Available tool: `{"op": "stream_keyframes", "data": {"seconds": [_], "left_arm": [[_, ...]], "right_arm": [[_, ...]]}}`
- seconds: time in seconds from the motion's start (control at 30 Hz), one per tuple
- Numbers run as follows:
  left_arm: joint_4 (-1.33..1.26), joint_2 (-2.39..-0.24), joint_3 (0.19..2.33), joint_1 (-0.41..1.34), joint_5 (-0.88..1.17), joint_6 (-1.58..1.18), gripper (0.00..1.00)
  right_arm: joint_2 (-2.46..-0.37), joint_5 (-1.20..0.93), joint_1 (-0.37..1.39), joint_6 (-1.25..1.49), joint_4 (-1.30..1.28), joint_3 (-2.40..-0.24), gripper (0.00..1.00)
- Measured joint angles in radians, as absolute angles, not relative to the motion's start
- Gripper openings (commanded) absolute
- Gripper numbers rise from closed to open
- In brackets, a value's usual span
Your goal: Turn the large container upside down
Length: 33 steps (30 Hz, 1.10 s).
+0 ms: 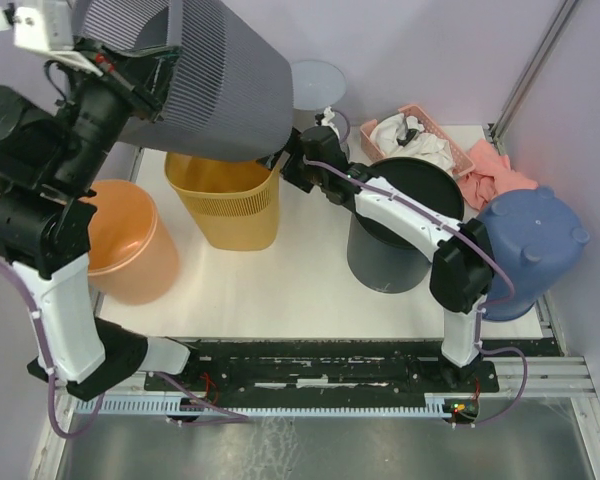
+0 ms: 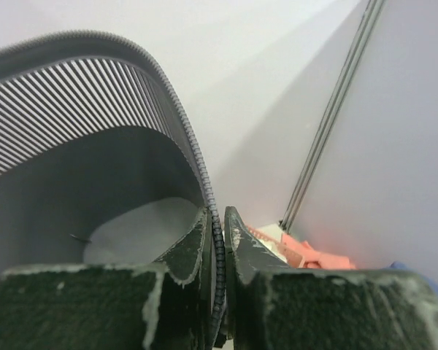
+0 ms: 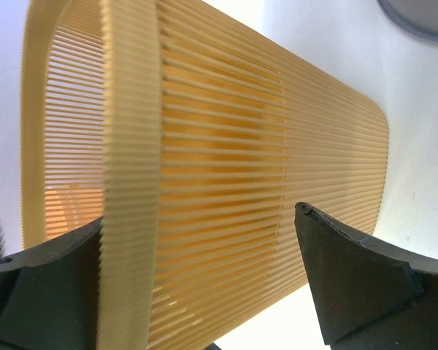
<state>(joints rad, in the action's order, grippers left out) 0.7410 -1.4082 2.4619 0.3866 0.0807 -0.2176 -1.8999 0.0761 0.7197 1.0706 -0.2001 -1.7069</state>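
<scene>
The large container [image 1: 220,80] is a grey ribbed bin, lifted off the table at the top left and tipped, its mouth toward the left arm. My left gripper [image 1: 148,62] is shut on its rim. In the left wrist view the beaded rim [image 2: 217,248] runs pinched between the two fingers of the left gripper [image 2: 219,240], and the bin's dark inside [image 2: 95,182] fills the left. My right gripper [image 1: 292,160] stands open by the upper right corner of a yellow slatted bin [image 1: 225,200]. In the right wrist view the right gripper [image 3: 197,219] has the yellow bin's wall [image 3: 226,146] between its wide jaws.
An orange bucket [image 1: 130,240] stands at the left. A dark grey bin [image 1: 400,235] sits under the right arm. A blue bucket [image 1: 535,245] lies at the right edge. A pink basket of cloths [image 1: 425,135], a pink cloth [image 1: 495,180] and a grey disc [image 1: 315,85] lie at the back.
</scene>
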Motion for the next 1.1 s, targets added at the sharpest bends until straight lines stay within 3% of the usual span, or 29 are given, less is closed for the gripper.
{"op": "stream_keyframes", "data": {"seconds": [0.17,0.37,0.43,0.7,0.77,0.9,0.97,1.1], "left_arm": [[0.723,-1.348,2.461,0.391,0.083,-0.219,0.03],[0.738,-1.309,2.448,0.395,0.076,-0.219,0.03],[0.743,-1.282,2.41,0.395,0.071,-0.219,0.03],[0.773,-1.155,2.286,0.395,0.064,-0.22,0.03],[0.792,-1.136,2.286,0.394,0.065,-0.223,0.03],[0.806,-1.111,2.291,0.395,0.078,-0.225,0.03],[0.807,-1.104,2.296,0.395,0.081,-0.228,0.03],[0.812,-1.103,2.298,0.395,0.083,-0.231,0.03]], "right_arm": [[-1.988,0.067,0.72,1.07,-0.216,-1.789,0.77],[-2.005,0.072,0.723,1.045,-0.219,-1.814,0.3],[-2.028,0.094,0.723,1.06,-0.196,-1.828,0.24],[-2.236,0.094,0.723,1.06,-0.214,-2.113,0.42],[-2.304,0.104,0.725,1.057,-0.226,-2.209,0.52],[-2.397,0.135,0.73,1.059,-0.27,-2.363,0.85],[-2.411,0.142,0.73,1.054,-0.268,-2.4,0.96],[-2.37,0.141,0.729,1.041,-0.192,-2.356,0.99]]}}
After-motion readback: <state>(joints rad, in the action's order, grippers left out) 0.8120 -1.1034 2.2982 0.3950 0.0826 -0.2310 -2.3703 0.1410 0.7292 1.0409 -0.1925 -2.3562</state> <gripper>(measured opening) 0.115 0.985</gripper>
